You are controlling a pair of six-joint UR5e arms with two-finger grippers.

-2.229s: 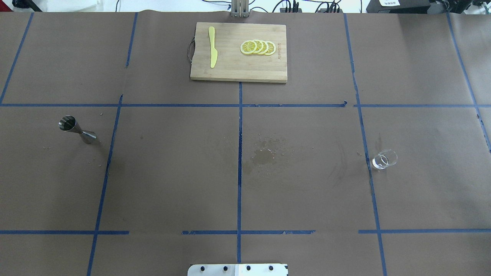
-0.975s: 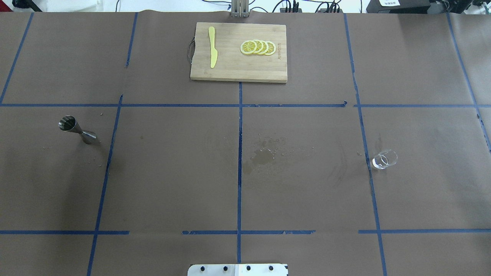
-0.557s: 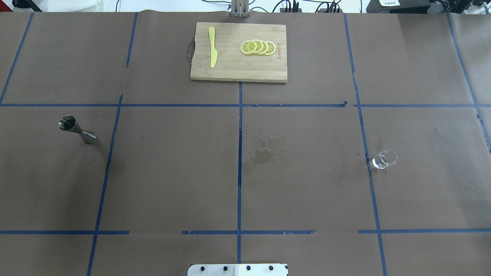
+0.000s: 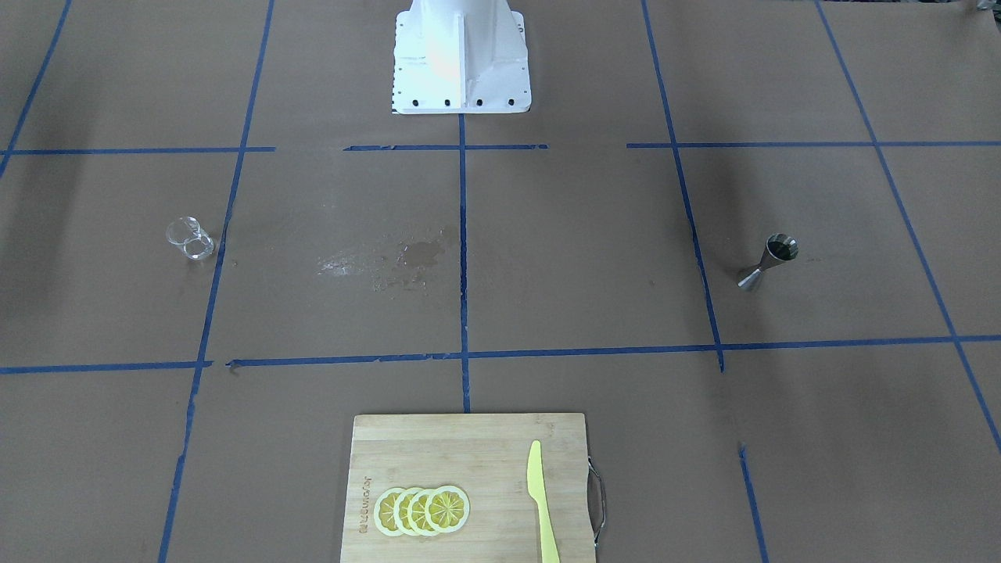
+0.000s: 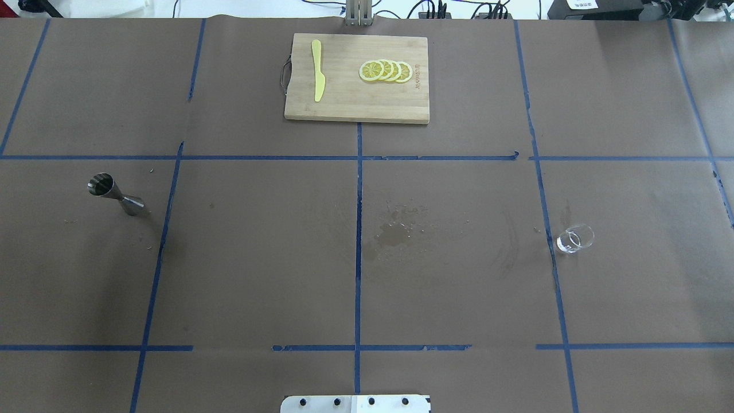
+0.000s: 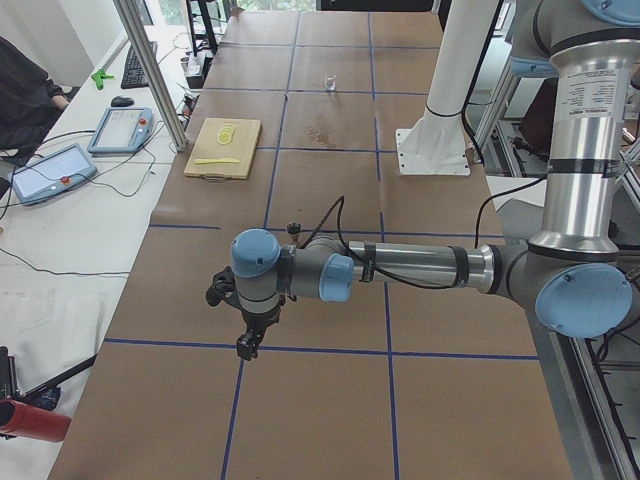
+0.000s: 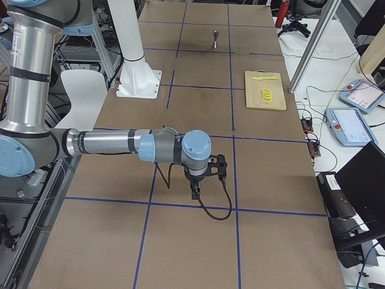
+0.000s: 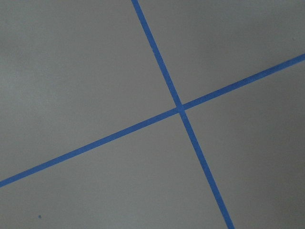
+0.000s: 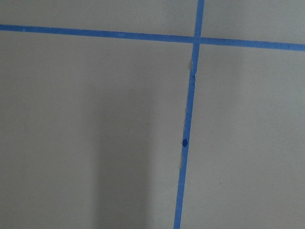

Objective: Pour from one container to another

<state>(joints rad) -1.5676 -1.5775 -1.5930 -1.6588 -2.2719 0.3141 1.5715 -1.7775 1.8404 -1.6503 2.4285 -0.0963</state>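
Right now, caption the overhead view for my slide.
Before pouring: metal measuring cup left, small glass right, cutting board with lemon slices and yellow knife at the far edge.

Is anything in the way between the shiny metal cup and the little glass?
Nothing stands between the metal cup and the glass. Only a flat stain marks the paper there; the cutting board lies off to the far side.

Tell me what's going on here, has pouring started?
Not yet; nothing is being handled. The metal jigger stands on the robot's left side of the table, the clear glass on its right, both untouched. The left arm and right arm hover over bare paper toward the table's ends. A cutting board with lemon slices and a yellow knife lies at the far edge.
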